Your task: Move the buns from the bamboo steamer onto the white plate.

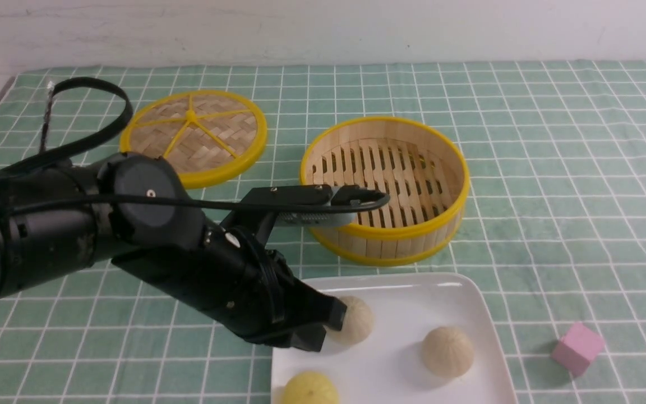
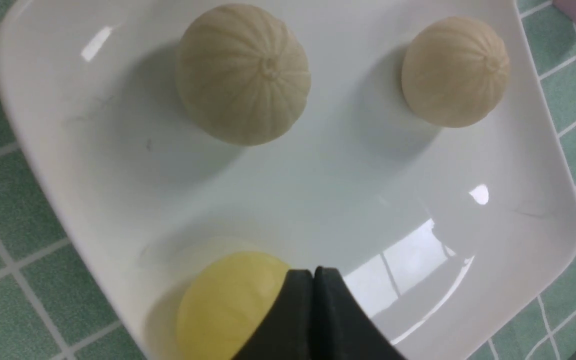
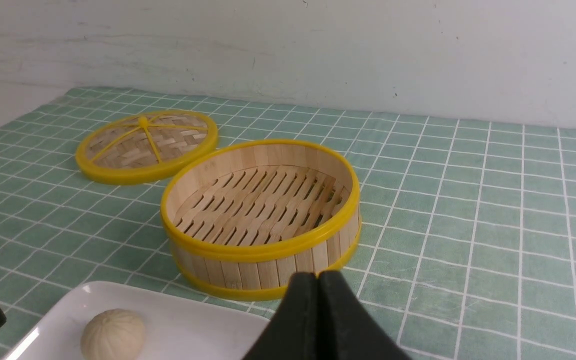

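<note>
Arm [image 1: 132, 224] on left stretched low over white plate [image 1: 469, 303]; left gripper [image 1: 331, 325] pressed together near buns [image 1: 447, 350]. Only right wrist view shows right gripper [image 3: 318, 275], pressed together, near bamboo steamer [image 3: 260, 250].

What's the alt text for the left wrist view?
Three buns lie apart on the white plate, two beige-cream and a pale yellow bun partly hidden by the shut left gripper. A green checked cloth surrounds the plate.
</note>
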Robot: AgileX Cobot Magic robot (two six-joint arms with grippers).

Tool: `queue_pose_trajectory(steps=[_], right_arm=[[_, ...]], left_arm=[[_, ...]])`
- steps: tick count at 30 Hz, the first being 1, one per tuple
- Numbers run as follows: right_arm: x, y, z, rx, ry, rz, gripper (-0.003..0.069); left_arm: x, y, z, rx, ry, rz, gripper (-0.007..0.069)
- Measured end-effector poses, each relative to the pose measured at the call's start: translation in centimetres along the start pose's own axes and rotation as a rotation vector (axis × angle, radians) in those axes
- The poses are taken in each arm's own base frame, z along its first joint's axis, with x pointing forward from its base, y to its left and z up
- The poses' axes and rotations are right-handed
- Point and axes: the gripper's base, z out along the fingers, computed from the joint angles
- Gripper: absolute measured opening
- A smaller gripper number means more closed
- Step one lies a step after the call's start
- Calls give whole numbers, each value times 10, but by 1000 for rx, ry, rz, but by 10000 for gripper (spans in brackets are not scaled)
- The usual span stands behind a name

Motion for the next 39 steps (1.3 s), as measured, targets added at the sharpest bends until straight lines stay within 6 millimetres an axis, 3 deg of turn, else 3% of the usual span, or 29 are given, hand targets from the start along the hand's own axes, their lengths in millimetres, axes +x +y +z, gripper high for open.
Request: queue_pose_trajectory(steps=[11, 24, 28, 34, 39], right_arm=[[9, -1, -5, 1, -15, 0, 1], [95, -29, -11, 303, 32, -16, 13], [107, -31, -11, 331, 49, -14, 14], [114, -32, -12, 340, 92, -8, 18], [115, -32, -12, 341, 123, -3, 26]], left_arm=[[0, 0, 0, -4, 1, 5, 17], [-1, 0, -1, -9, 0, 16, 22], [-1, -1, -6, -21, -16, 43, 22], [1, -9, -40, -44, -111, 136, 22], [15, -24, -94, -62, -255, 250, 22]])
